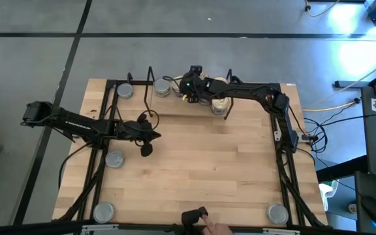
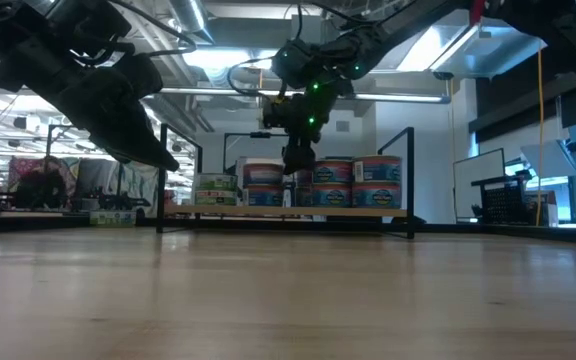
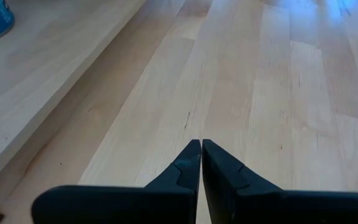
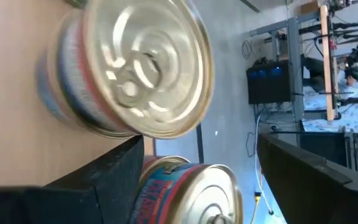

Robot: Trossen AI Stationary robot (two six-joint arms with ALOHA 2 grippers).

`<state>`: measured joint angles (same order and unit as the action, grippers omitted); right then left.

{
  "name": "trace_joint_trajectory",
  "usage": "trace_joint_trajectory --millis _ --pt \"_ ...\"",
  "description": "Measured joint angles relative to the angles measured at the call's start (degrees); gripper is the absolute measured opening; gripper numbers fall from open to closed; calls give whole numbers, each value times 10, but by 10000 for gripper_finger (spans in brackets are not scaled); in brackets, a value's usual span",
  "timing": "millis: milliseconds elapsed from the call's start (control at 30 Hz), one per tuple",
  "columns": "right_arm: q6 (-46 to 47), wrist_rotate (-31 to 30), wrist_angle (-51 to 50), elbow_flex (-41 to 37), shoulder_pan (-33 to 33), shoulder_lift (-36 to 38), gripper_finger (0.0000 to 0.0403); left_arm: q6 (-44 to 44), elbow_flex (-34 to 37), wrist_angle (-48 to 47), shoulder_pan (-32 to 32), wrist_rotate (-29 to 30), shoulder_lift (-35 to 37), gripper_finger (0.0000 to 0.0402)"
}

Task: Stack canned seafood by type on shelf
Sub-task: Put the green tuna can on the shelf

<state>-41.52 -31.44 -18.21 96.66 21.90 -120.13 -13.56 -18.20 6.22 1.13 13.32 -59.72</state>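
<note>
Right gripper hangs over the shelf at the far edge of the table, fingers spread wide. In its wrist view a gold-lidded tin sits between the two fingers, but we cannot tell whether they touch it. We judge it is either setting this tin into its group or about to lift it; the open spread leaves room to clear the neighbouring tin just beside.

On the shelf, the low view shows tins already stacked two high, blue-labelled ones on one side and a paler pair apart on the other, so sorting by type looks well along.

Left gripper waits above bare table, well short of the shelf, fingers pressed together and holding nothing.

Loose silver-lidded tins remain: one near the left arm, two at the near corners, one at the far left corner. A person's hand shows at the near edge. The shelf's upright end frames could hinder a sideways approach.
</note>
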Motion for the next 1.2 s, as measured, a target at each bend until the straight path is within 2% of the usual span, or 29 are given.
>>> trace_joint_trajectory --millis 200,267,467,533,633,733,833,967,1100,1200 --pt "0 11 -19 0 -48 27 308 0 0 0 0 0 0 13" --pt "27 41 -44 0 -79 47 308 0 0 1 0 0 0 13" --pt "118 254 -149 1 -158 83 308 6 0 9 -1 0 0 13" --pt "135 301 -180 -3 -179 83 308 20 0 26 -5 0 0 18" --pt "143 316 -185 -47 -211 83 308 48 -3 34 -9 0 0 45" --pt "167 281 -188 -101 -235 81 308 85 -19 26 -13 0 0 92" --pt "214 250 -179 -148 -250 81 308 111 -74 -59 -11 -1 1 143" --pt "283 237 -175 -201 -266 81 308 78 -181 -266 12 -21 -5 187" --pt "327 229 -113 -257 -279 82 307 -38 -245 -444 64 -32 -20 199" --pt "336 230 -29 -291 -284 85 307 -149 -253 -555 109 -76 -29 200"
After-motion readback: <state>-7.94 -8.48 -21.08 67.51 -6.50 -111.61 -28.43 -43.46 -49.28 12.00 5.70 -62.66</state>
